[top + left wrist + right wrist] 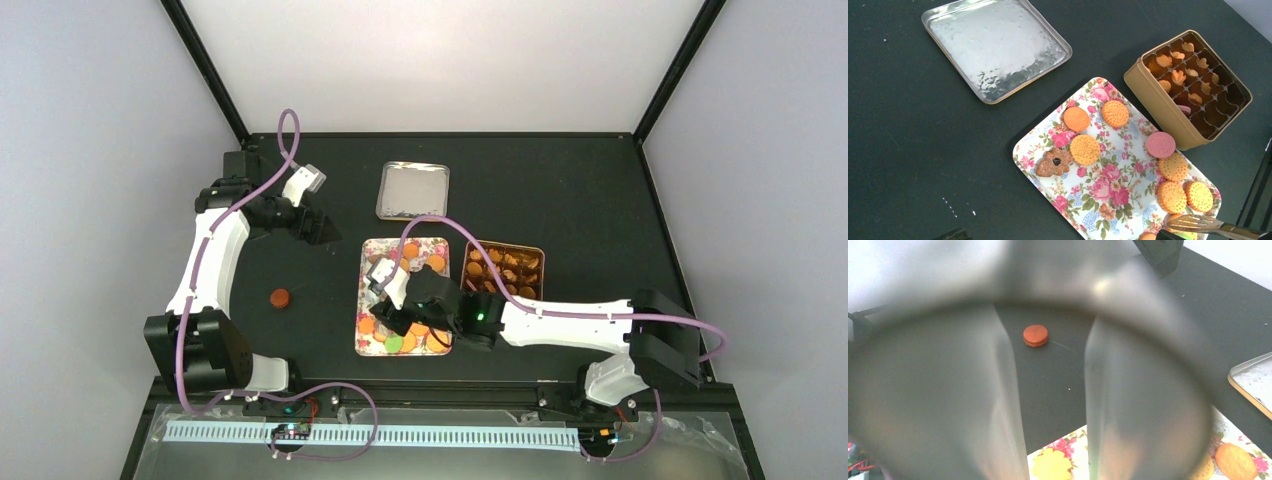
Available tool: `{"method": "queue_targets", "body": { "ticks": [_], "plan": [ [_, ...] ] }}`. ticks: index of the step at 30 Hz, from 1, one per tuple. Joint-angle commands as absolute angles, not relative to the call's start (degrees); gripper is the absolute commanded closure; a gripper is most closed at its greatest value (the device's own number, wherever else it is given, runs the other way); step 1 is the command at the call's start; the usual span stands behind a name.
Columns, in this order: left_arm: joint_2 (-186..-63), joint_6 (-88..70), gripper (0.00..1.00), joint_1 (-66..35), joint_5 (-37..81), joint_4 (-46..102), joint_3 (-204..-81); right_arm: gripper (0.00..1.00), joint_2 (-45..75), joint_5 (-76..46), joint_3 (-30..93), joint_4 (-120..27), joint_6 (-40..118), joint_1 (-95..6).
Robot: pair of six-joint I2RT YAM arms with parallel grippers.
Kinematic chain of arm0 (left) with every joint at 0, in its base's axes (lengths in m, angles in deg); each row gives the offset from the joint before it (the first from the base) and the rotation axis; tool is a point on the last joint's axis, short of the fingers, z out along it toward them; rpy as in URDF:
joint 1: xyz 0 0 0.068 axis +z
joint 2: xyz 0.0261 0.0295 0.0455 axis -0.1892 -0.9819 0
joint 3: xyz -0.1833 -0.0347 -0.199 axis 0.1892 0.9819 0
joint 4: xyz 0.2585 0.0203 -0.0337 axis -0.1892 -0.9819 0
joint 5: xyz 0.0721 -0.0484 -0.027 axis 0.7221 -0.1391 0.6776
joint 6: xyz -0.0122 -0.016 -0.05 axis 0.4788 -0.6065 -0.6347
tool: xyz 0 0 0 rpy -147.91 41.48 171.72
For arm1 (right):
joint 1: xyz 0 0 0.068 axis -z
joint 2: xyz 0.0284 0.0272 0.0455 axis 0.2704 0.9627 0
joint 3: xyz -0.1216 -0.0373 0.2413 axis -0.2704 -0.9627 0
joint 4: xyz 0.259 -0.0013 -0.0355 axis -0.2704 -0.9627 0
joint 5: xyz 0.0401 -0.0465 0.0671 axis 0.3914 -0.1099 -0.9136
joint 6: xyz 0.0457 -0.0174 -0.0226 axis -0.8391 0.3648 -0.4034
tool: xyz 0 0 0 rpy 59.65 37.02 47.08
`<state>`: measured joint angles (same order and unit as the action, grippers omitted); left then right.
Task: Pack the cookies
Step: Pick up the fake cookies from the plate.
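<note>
While the left jaws hang wide open and empty, the right jaws grip a silver fork-tipped metal tool (1198, 222). Beneath the right jaws, small round orange and pink cookies (1084, 149) lie on a floral rectangular tray (1108, 200). They look light, stiff and crumbly; lift gently from under their flat faces.

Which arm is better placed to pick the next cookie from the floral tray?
Right. The right tool hangs over the floral tray, holding metal tongs by the cookies, next to the tin. The left tool stands off over the table, open and empty.
</note>
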<state>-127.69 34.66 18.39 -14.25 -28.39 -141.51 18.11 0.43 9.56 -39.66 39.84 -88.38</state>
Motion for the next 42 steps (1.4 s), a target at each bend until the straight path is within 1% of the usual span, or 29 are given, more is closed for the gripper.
{"method": "queue_targets", "body": {
  "ticks": [1,13,25,28,32,36,40,42],
  "plan": [
    [-126.42,35.93,0.01,18.89,-15.37,-29.65,-143.63,0.59,18.13,-0.14,8.53,-36.19,39.57,-88.49],
    [-126.5,36.68,0.01,18.82,-16.03,-30.22,-144.18,0.58,16.43,-4.29,5.08,-37.53,39.27,-88.55],
    [-126.15,37.26,0.01,18.82,-16.34,-30.71,-144.64,0.59,19.7,-5.12,4.95,-38.2,39.82,-88.17],
    [-126.23,37.32,0.01,18.82,-16.34,-30.64,-144.46,0.64,19.89,-3.24,4.83,-38.28,39.81,-88.11],
    [-126.23,37.34,0.01,18.82,-16.25,-30.37,-144.19,0.78,19.23,-0.89,5.09,-38.28,39.01,-87.39],
    [-126.26,37.43,0.01,18.83,-16.1,-30.27,-144.07,0.86,17.81,-0.52,5.83,-38.62,38.48,-86.35],
    [-126.1,37.53,0.01,18.86,-15.99,-30.09,-143.93,0.98,15.87,-1.07,6.44,-38.34,38.11,-85.66],
    [-126.17,37.47,0.01,18.82,-15.9,-30.09,-143.85,0.99,14.82,-1.35,6.53,-37.98,37.9,-85.39]
  ]
}}
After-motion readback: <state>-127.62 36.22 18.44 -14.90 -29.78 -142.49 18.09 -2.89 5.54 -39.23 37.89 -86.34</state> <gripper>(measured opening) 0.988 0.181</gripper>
